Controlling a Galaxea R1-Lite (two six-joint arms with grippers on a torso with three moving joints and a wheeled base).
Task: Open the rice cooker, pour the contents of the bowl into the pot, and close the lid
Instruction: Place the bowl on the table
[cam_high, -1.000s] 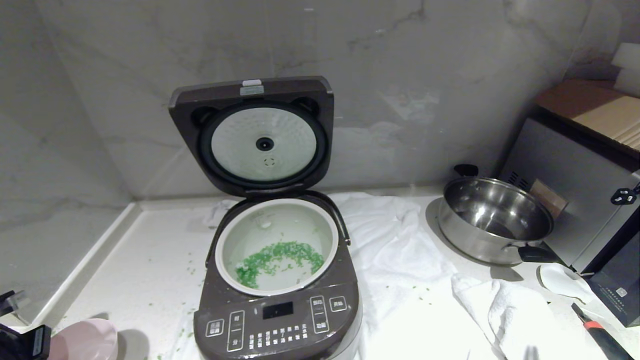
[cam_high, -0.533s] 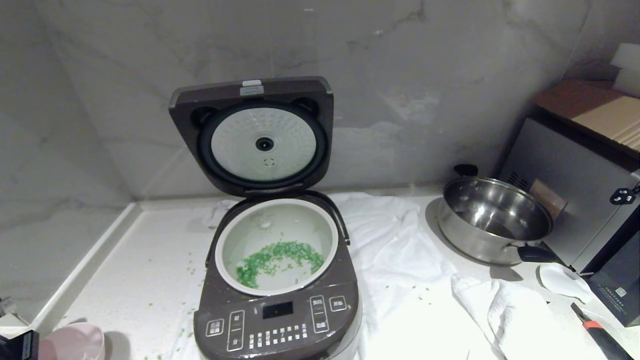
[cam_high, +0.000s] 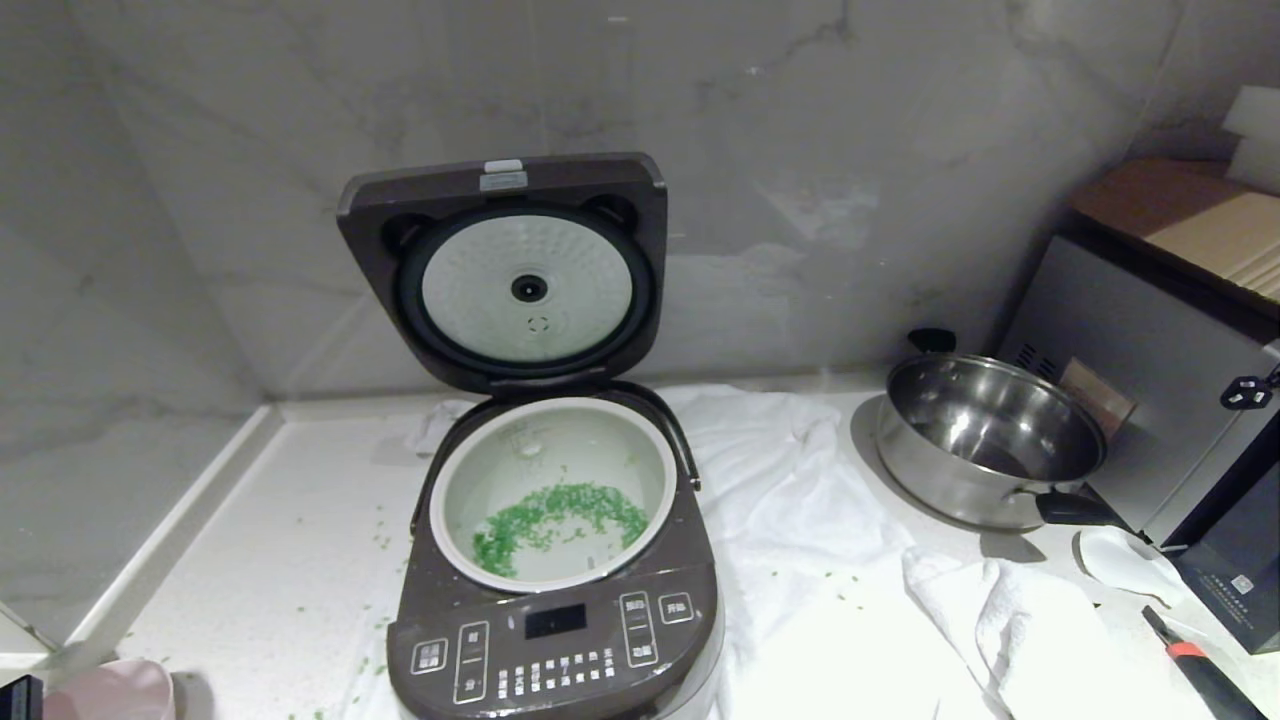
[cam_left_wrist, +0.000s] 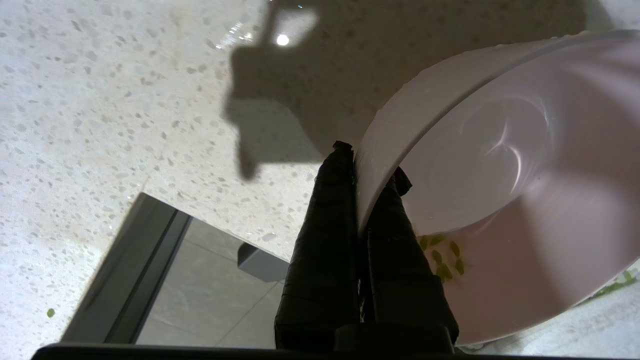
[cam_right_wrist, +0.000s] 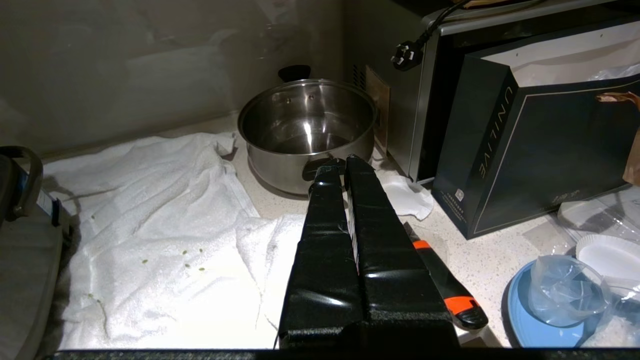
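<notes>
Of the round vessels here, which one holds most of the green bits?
The cooker's white-lined pot: an arc of green bits. The steel saucepan is empty; the pink bowl keeps few.

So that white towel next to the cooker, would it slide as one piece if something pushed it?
Probably not. The white towel lies in soft folds and wrinkles, so a push would likely bunch it up. It looks thin and light, easy to lift but drooping. Stray green bits on it would probably scatter.
</notes>
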